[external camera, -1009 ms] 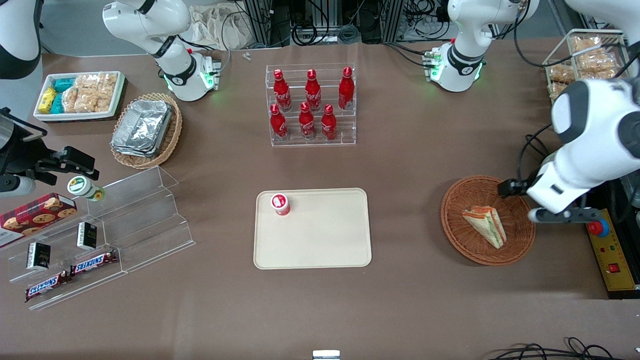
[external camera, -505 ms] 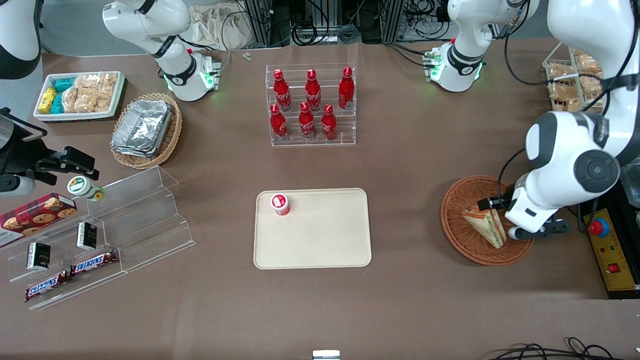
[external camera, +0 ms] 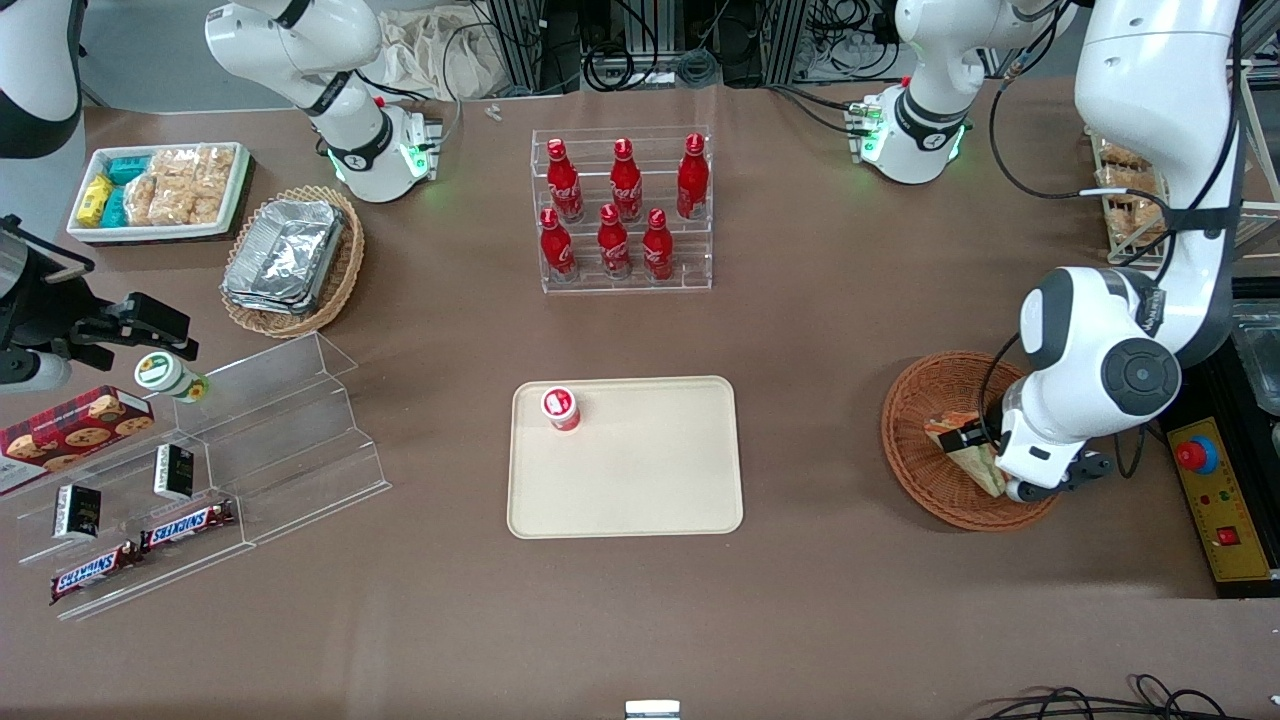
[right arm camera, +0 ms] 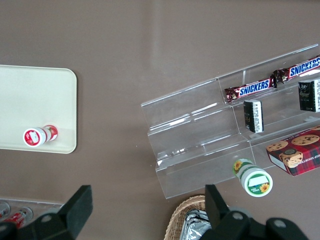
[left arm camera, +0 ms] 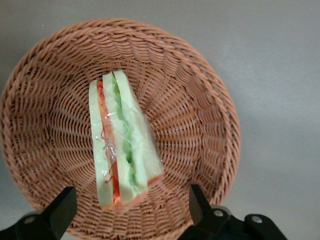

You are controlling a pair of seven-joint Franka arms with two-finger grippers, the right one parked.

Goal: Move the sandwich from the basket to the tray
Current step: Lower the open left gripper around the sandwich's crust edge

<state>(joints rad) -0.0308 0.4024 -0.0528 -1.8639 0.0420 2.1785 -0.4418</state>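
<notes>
On the brown tabletop [external camera: 850, 330], front view: the reddish-brown wicker basket [external camera: 915, 420] sits toward the working arm's end, well apart from the cream-beige tray [external camera: 650, 480] at the middle. The working arm bends down over the basket, and the hand [external camera: 975, 440] is above it, over the sandwich [external camera: 945, 435]. A good part of the sandwich shows past the wrist. The tray carries a small red-and-white cup near one corner; the rest of its surface is bare. Farther from the camera than the tray stands a clear rack of six red bottles [external camera: 622, 210]. Toward the parked arm's end lie a tan wicker basket of foil containers [external camera: 290, 258], a white tray of packaged snacks [external camera: 160, 190] and a clear stepped display [external camera: 290, 420] holding snack bars [external camera: 140, 550].

Left wrist view: the sandwich [left arm camera: 122, 140] lies inside the basket [left arm camera: 200, 105], a pale wedge in clear wrap with orange-red and green filling along its edge — it rests on the woven floor, tilted against the sloping side. The two fingers [left arm camera: 62, 210] stand wide apart, one to each side of the sandwich's near end, neither touching it. The hand [left arm camera: 130, 212] is therefore spread, with nothing clamped between.

Right wrist view: the tray [right arm camera: 30, 95] with the red-and-white cup [right arm camera: 39, 135] on it, and the clear display [right arm camera: 210, 135] with its snack bars, a cookie box [right arm camera: 295, 150] and a green-lidded cup [right arm camera: 252, 177] — all resting on the tabletop.
</notes>
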